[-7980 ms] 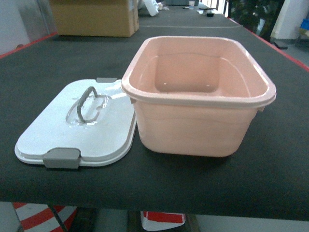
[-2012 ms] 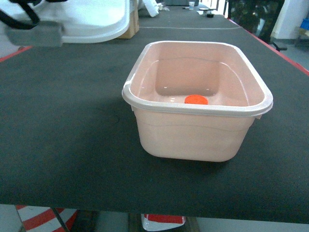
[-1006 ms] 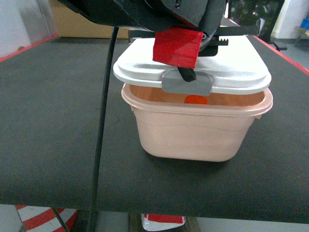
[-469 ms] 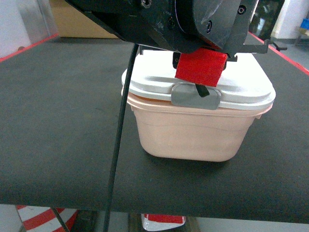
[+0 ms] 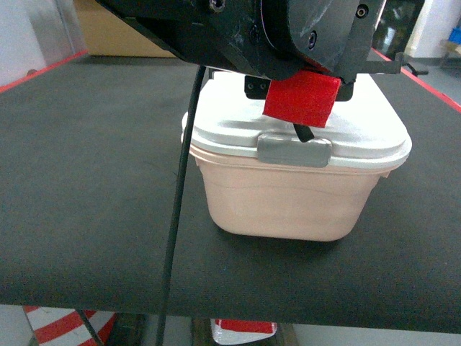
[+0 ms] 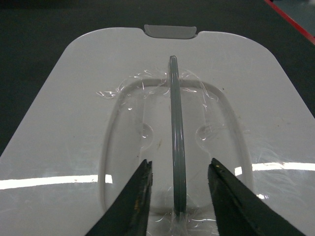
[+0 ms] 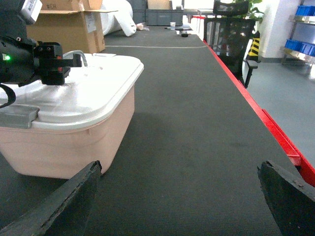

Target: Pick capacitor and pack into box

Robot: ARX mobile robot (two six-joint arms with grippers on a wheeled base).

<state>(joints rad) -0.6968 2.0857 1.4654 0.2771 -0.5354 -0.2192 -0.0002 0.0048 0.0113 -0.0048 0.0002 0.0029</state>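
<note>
The pale pink box (image 5: 277, 205) stands on the black table with its white lid (image 5: 230, 122) seated on top, grey latch (image 5: 294, 150) facing me. The capacitor is hidden under the lid. My left arm (image 5: 274, 36) hangs over the lid. In the left wrist view my left gripper (image 6: 180, 163) is open, its fingers on either side of the upright grey handle (image 6: 175, 128) with a gap on both sides. My right gripper (image 7: 179, 166) is wide open above bare table, to the right of the box (image 7: 64, 147).
A brown cardboard carton (image 7: 69, 27) stands at the far end of the table behind the box. The table's red edge (image 7: 280, 137) runs along the right, with a black chair (image 7: 231, 34) beyond it. Black matting (image 5: 94, 180) stretches left of the box.
The lid, earlier held up over the open box with the orange capacitor showing inside, has come down and now sits level on the rim, covering the capacitor.
</note>
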